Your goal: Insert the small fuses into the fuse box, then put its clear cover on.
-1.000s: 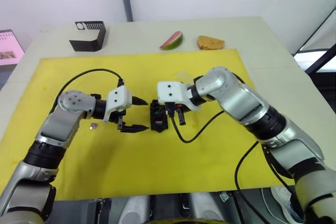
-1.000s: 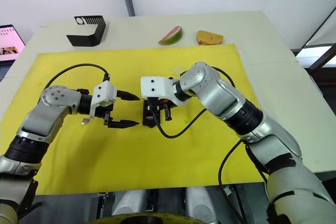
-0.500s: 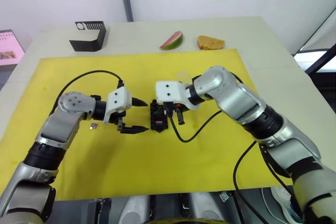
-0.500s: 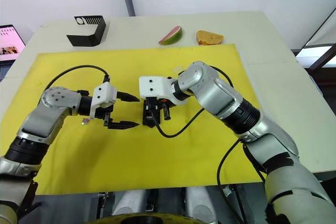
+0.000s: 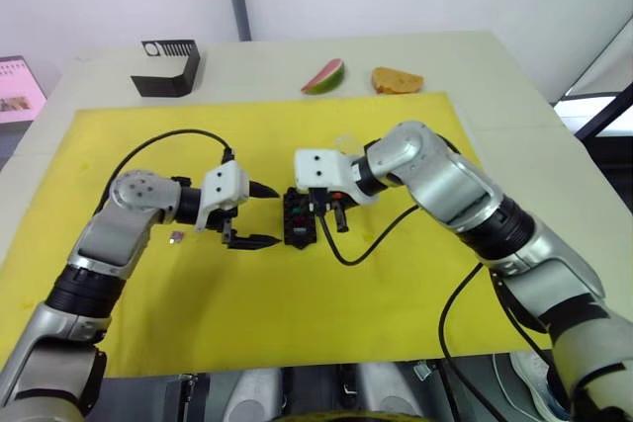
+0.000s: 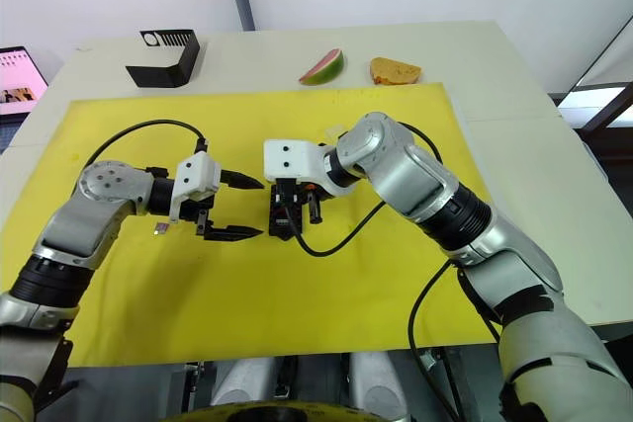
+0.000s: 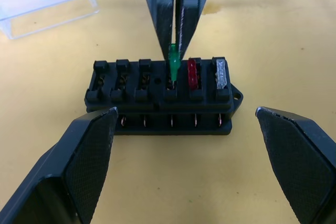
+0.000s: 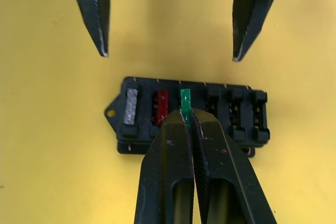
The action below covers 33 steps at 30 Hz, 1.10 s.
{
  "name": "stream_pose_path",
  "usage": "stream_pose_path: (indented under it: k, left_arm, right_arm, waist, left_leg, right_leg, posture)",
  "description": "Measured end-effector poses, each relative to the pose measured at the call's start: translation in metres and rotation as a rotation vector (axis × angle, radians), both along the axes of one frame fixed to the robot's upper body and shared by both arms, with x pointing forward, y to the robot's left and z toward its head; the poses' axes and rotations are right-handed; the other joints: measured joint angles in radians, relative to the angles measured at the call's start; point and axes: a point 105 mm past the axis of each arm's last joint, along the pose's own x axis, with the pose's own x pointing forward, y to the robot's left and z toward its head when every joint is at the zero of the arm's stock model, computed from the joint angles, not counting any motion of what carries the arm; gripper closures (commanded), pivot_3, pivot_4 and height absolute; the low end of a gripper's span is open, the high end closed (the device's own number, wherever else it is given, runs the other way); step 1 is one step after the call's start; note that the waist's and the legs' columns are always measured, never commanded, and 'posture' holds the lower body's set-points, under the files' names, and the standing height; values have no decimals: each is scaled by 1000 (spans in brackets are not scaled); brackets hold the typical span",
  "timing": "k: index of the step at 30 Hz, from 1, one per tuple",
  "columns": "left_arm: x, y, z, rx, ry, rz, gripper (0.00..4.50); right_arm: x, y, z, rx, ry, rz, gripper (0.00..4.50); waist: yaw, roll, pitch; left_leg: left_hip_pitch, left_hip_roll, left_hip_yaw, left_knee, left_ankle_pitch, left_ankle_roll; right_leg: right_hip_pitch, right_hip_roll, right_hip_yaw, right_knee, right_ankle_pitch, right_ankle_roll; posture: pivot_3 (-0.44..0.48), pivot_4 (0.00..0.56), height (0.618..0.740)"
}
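Green fuse [image 7: 172, 60] is pinched in your right tool [image 7: 177, 40], fingers clamped tight on its top, blade end at or just entering the third slot of the fuse box [image 7: 160, 98], next to the red fuse [image 7: 191, 73] and grey fuse [image 7: 221, 73] already seated at the tab end. Box long axis runs across the line between the two tools; the three slots beyond the green one look empty. Fuse stands upright, roughly in line with its slot, so my read is the move is a straight press down along the fuse's own axis; any tilt could jam the blades on the slot rim. Left tool [image 6: 237, 208] sits just beside the box on the yellow mat [image 5: 297, 343], fingers spread wide and holding nothing, not touching the box. Clear cover [image 7: 47, 6] lies on the mat beyond the box, apart from it. One spare fuse [image 5: 176, 237] lies on the mat by the left arm, well away from the box.
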Motion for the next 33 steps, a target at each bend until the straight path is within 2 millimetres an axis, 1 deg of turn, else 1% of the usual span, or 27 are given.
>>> stream_pose_path:
  k: [8, 12, 22, 33]
  left_arm:
    - [-1, 1, -2, 0, 9, 4, 73]
    - [-1, 1, -2, 0, 8, 5, 73]
    - [1, -3, 3, -8, -7, -3, 73]
    - [1, -3, 2, -7, -6, -3, 73]
  right_arm:
    - [0, 0, -2, 2, 19, -7, 4500]
    - [-2, 4, -3, 11, 45, -12, 4500]
    - [2, 2, -7, -9, 25, -11, 4500]
    - [3, 3, -7, -18, 25, -3, 4500]
  waist:
    - [0, 0, 0]
    - [0, 0, 0]
    - [0, 0, 0]
    - [0, 0, 0]
  left_leg:
    - [0, 0, 0, 0, 0, 0]
    - [0, 0, 0, 0, 0, 0]
    - [0, 0, 0, 0, 1, -1]
    - [0, 0, 0, 0, 1, -1]
  right_leg:
    - [0, 0, 0, 0, 0, 0]
    - [0, 0, 0, 0, 0, 0]
    - [0, 0, 0, 1, 0, 0]
    - [0, 0, 0, 1, 0, 0]
  posture:
    - [0, 150, 740]
    - [0, 150, 740]
    - [0, 150, 740]
    - [0, 150, 740]
